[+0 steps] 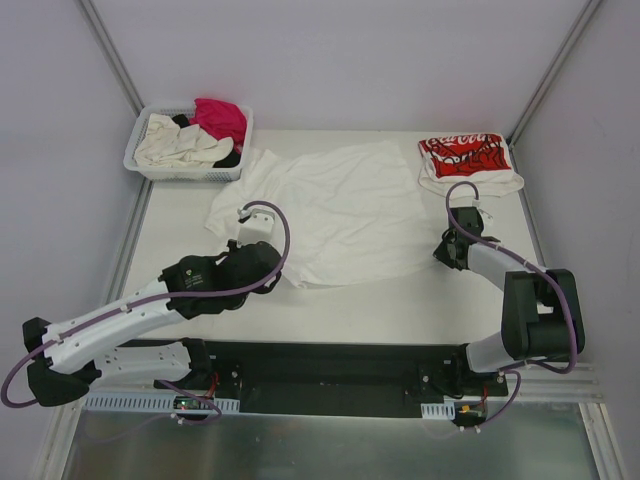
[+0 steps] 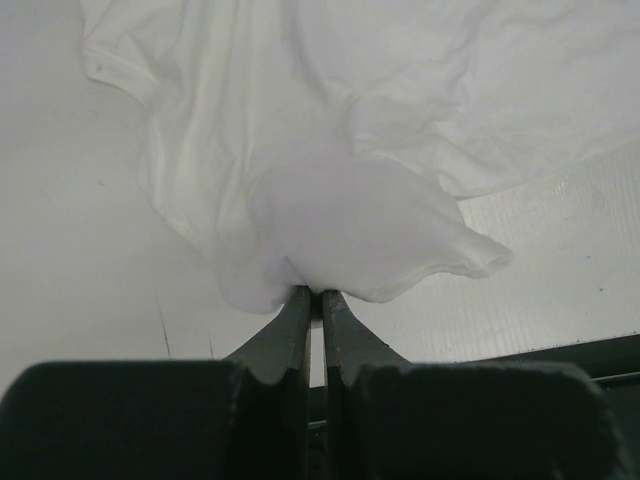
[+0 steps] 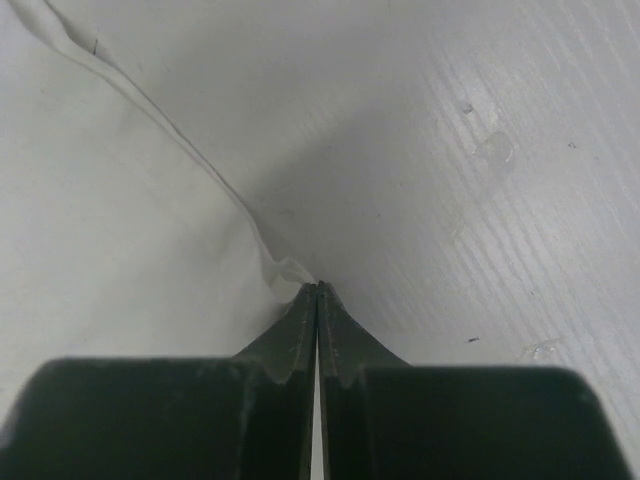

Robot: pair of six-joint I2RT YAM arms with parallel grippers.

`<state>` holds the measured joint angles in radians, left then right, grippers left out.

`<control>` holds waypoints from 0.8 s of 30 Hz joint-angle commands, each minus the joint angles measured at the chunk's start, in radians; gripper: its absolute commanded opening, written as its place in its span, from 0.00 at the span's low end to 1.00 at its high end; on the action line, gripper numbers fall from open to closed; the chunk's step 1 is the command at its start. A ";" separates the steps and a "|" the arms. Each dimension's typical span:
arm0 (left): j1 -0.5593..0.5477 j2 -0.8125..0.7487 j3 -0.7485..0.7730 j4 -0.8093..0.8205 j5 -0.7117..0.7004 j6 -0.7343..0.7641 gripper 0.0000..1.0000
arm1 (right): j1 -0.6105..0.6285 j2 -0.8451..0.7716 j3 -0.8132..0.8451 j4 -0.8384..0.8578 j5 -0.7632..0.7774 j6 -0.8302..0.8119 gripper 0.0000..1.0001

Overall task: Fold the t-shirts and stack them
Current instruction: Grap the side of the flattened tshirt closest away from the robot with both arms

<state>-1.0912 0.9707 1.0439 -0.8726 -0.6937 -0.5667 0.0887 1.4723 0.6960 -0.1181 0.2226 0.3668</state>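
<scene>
A large plain white t-shirt [image 1: 340,210] lies spread across the middle of the table. My left gripper [image 1: 248,228] is at its left edge. In the left wrist view that gripper [image 2: 315,292] is shut on a bunched fold of the white t-shirt [image 2: 330,130]. My right gripper [image 1: 447,250] is at the shirt's right edge. In the right wrist view that gripper [image 3: 318,287] is shut, and the hem of the white t-shirt [image 3: 100,230] puckers right at its tips. A folded white t-shirt with red print [image 1: 465,160] lies at the back right.
A white slotted basket [image 1: 140,160] stands at the back left corner with cream [image 1: 180,145], magenta [image 1: 220,117] and black cloth in it. Grey walls close in the table on three sides. A black rail runs along the near edge between the arm bases.
</scene>
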 commanded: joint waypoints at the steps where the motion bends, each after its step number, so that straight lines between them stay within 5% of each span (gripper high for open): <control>1: 0.010 -0.035 -0.001 -0.011 -0.038 -0.016 0.00 | -0.007 -0.019 0.008 -0.026 0.011 0.011 0.01; 24: 0.010 -0.122 -0.001 -0.028 -0.024 -0.030 0.00 | -0.112 -0.277 0.026 -0.097 0.078 -0.015 0.01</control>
<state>-1.0908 0.8753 1.0317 -0.8730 -0.6930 -0.5850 0.0032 1.2293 0.6899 -0.1928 0.2726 0.3622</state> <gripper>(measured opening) 0.017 0.009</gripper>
